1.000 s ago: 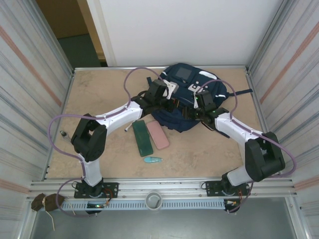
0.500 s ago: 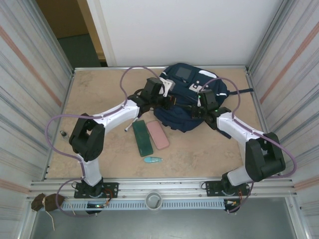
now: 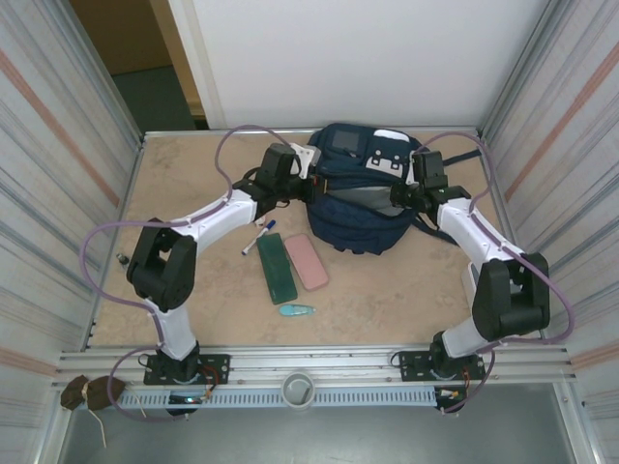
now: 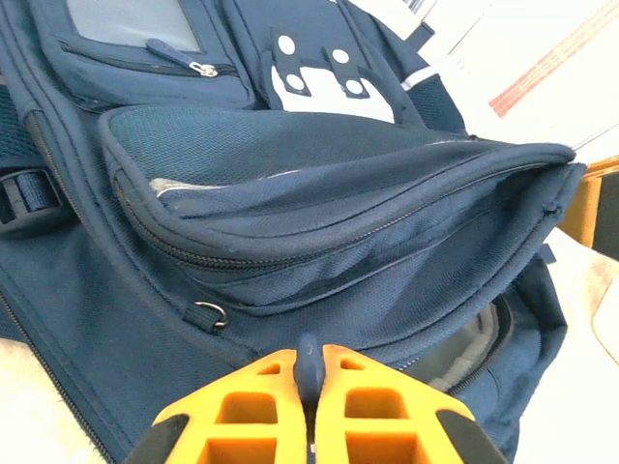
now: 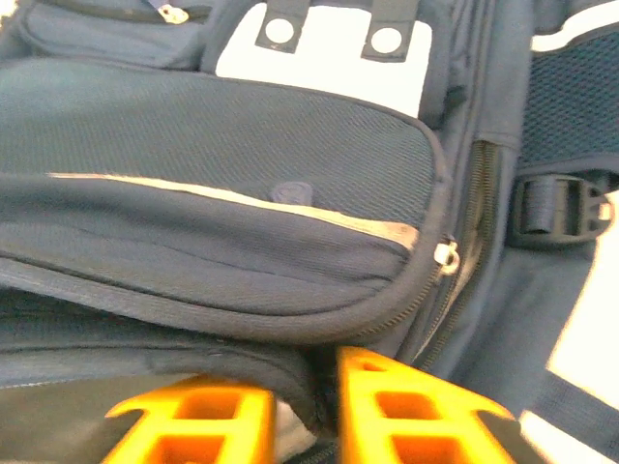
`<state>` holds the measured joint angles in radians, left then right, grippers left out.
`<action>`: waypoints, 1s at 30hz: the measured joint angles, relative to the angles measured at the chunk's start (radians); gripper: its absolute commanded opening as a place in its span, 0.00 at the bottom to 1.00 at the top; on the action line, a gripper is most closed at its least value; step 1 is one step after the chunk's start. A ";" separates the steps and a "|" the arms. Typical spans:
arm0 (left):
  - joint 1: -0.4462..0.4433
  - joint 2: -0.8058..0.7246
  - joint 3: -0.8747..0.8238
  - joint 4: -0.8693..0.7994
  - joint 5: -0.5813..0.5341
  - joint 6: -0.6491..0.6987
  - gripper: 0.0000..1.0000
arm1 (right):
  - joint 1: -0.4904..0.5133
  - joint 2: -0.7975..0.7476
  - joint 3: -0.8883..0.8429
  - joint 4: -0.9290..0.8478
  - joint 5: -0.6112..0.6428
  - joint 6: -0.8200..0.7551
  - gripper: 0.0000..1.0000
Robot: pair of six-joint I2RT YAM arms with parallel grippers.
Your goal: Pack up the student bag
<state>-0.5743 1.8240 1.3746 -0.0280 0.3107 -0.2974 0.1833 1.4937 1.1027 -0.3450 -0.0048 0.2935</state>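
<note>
Pen [image 3: 257,238], white w/ blue cap, lies on worktop [image 3: 184,184] just off the near-L corner of bag [image 3: 363,217]. Green case [image 3: 278,268] & pink case [image 3: 306,260] sit side by side just nearside of bag's L end; small teal item [image 3: 297,310] is further nearside, apart from bag. L pincer [image 4: 309,372] is closed on a dark tab at bag's L edge. Bag sits far-centre, mouth gaping, grey lining visible. R pincer [image 5: 305,387] clamps bag's rim on its R side.
</note>
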 measured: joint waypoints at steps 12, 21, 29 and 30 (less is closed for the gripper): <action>-0.065 -0.013 0.000 -0.002 0.063 -0.060 0.00 | 0.250 -0.222 -0.117 0.077 0.008 -0.268 0.70; -0.071 -0.015 0.000 -0.007 0.067 -0.066 0.00 | 0.294 -0.067 -0.111 0.134 -0.013 -0.399 0.35; -0.052 -0.029 -0.005 -0.004 0.059 -0.064 0.00 | 0.293 -0.053 -0.119 0.167 0.013 -0.407 0.00; -0.039 -0.032 -0.012 0.006 0.061 -0.064 0.00 | 0.287 -0.066 -0.130 0.180 0.008 -0.406 0.00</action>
<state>-0.6132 1.7916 1.3624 -0.0223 0.3717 -0.3618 0.4706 1.4281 0.9726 -0.1650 0.0036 -0.1123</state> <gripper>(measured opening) 0.078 0.068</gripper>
